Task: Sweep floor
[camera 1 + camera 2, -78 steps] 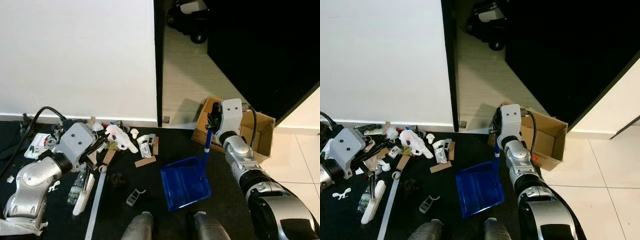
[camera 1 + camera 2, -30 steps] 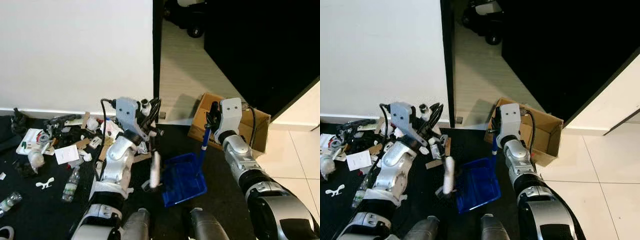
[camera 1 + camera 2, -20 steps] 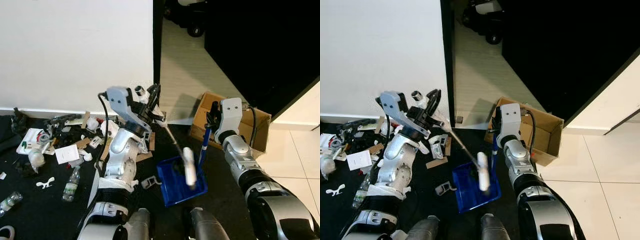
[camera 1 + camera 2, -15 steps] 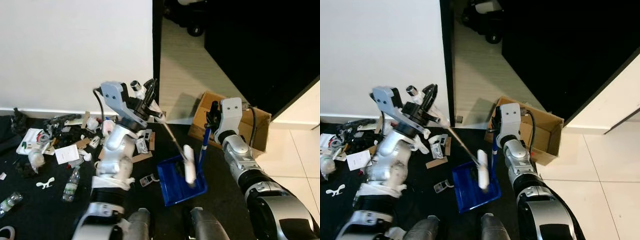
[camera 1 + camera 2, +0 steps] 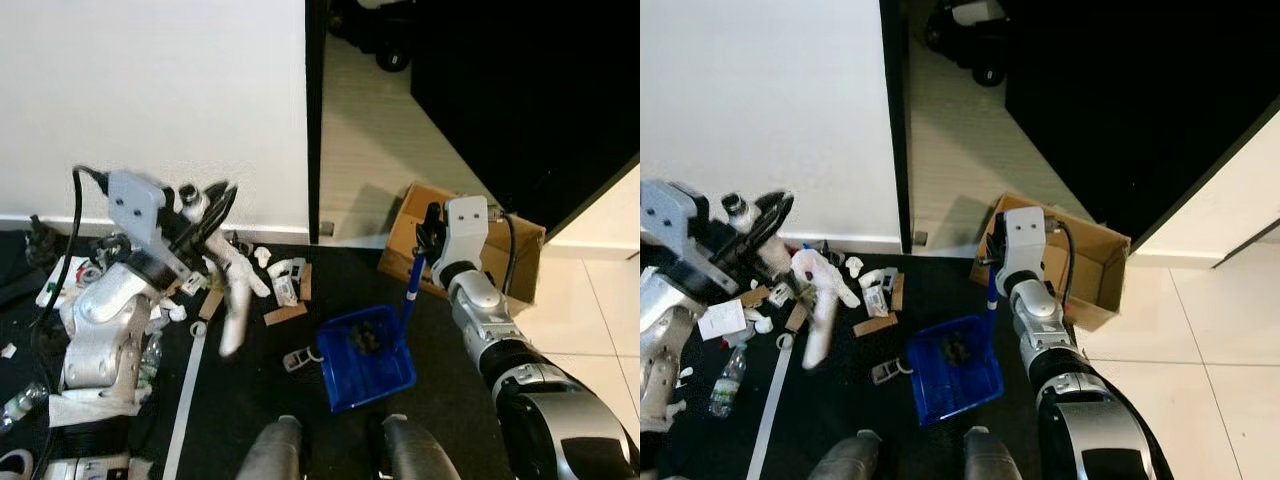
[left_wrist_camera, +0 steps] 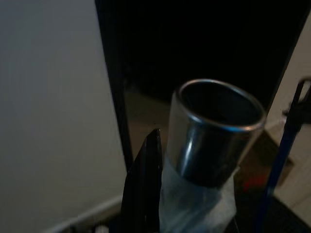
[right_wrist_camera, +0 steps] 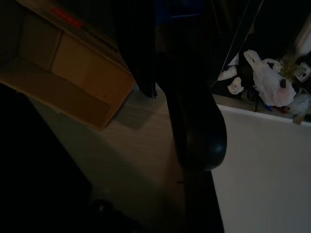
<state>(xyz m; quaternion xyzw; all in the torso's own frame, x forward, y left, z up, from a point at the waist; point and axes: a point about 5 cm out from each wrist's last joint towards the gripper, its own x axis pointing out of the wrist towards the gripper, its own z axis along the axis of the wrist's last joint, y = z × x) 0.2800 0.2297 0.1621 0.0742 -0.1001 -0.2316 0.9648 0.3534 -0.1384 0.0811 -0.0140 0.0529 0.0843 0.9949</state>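
Observation:
A blue dustpan [image 5: 378,376] lies on the black mat, with dark debris [image 5: 362,340] in it. Its upright blue handle [image 5: 410,288] has my right gripper [image 5: 428,232] shut on its top. To the left, my left gripper [image 5: 212,203] is shut on a broom handle, whose metal tube end [image 6: 216,131] appears beside one black finger [image 6: 146,184]. The broom's white head [image 5: 232,318] hangs blurred over the mat, well left of the pan. Litter [image 5: 275,278] of paper, cardboard scraps and white plastic lies along the wall's foot.
An open cardboard box [image 5: 505,255] sits on the pale floor just behind the right arm. A small grey item [image 5: 297,357] lies left of the pan. A white strip [image 5: 190,380] and a plastic bottle [image 5: 728,380] lie at the left. A dark doorway [image 5: 400,100] opens behind.
My left arm has swung the broom from over the dustpan back to the left. Dark debris now lies in the pan. The right arm and pan have stayed put.

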